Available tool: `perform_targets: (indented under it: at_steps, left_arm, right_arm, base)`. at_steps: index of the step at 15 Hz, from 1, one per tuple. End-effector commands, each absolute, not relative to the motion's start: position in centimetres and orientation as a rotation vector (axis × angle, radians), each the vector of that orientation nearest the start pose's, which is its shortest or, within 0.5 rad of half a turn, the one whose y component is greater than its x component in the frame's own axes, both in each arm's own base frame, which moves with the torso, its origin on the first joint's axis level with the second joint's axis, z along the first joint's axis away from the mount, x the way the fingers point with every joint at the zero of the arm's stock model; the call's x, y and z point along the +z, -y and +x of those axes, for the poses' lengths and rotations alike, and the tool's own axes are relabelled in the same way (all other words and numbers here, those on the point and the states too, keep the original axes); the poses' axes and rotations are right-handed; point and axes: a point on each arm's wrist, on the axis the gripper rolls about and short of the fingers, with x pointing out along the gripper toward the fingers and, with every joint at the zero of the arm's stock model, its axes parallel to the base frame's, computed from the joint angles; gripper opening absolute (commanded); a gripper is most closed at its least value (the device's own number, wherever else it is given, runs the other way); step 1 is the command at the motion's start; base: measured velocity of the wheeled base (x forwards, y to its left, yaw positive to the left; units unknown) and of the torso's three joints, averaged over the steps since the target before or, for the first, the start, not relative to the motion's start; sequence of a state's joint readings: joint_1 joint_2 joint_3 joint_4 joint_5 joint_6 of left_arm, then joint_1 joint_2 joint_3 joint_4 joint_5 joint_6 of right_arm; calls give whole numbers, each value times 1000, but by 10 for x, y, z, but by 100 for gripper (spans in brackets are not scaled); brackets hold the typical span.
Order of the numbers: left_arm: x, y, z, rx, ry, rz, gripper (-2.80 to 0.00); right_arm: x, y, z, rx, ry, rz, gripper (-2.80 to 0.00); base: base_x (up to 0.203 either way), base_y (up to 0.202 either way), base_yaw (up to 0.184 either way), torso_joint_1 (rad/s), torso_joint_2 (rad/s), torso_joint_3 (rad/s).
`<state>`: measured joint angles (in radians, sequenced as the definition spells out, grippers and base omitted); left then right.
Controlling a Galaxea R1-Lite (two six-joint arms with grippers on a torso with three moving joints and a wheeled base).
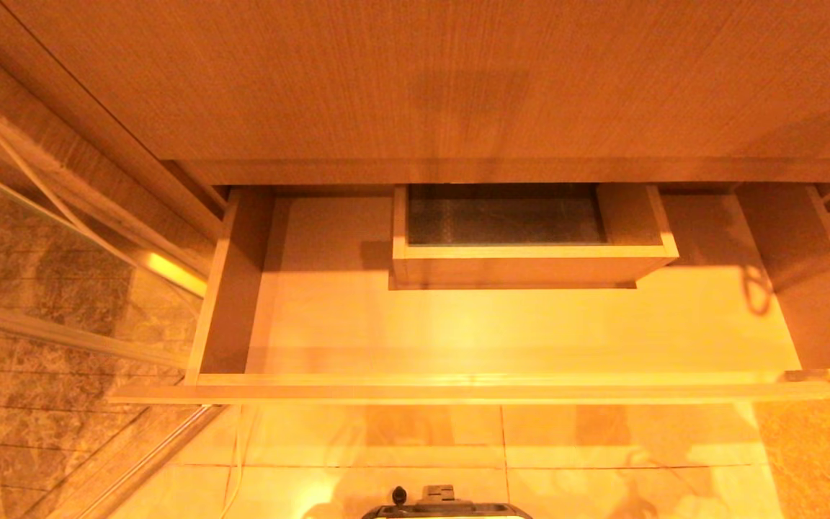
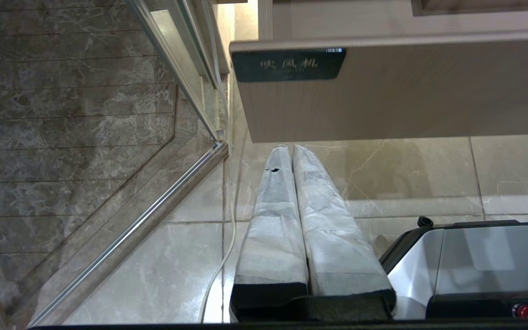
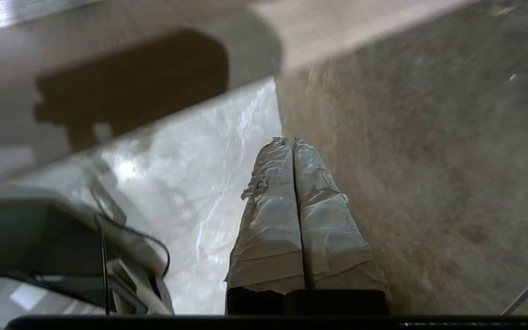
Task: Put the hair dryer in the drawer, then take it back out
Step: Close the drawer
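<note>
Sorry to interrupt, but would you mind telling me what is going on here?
The drawer stands pulled open, holding only its boxed cut-out; no hair dryer is visible. Nothing is being handled: the left gripper hangs shut below the drawer's labelled front, and the right gripper is shut and empty above the floor.

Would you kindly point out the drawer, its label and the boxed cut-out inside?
drawer (image 1: 501, 324), head view, bare floor.
label (image 2: 288, 64), left wrist view, centre of plate.
boxed cut-out (image 1: 530, 263), head view, front wall.
</note>
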<state>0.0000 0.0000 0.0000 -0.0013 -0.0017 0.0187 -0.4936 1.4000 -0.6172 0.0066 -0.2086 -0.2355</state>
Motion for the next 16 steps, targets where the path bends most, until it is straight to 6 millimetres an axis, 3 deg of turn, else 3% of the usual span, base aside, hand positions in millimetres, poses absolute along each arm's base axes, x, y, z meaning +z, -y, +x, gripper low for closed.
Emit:
perform_targets:
  at_steps: [1, 8, 14, 16]
  left_arm:
    - [75, 0, -23, -2, 0, 20, -280]
    - [75, 0, -23, -2, 0, 18, -280]
    - [75, 0, -23, -2, 0, 18, -280]
    - [75, 0, -23, -2, 0, 18, -280]
  right_arm:
    - [144, 102, 179, -559, -914, -92, -280]
    - [153, 110, 195, -576, -827, -80, -280]
    - [200, 114, 221, -619, -342, -164, -280]
    - [204, 110, 229, -604, -271, -177, -280]
  base:
    - [0, 0, 0, 0, 0, 0]
    - [0, 0, 0, 0, 0, 0]
    - [0, 0, 0, 0, 0, 0]
    - [0, 0, 0, 0, 0, 0]
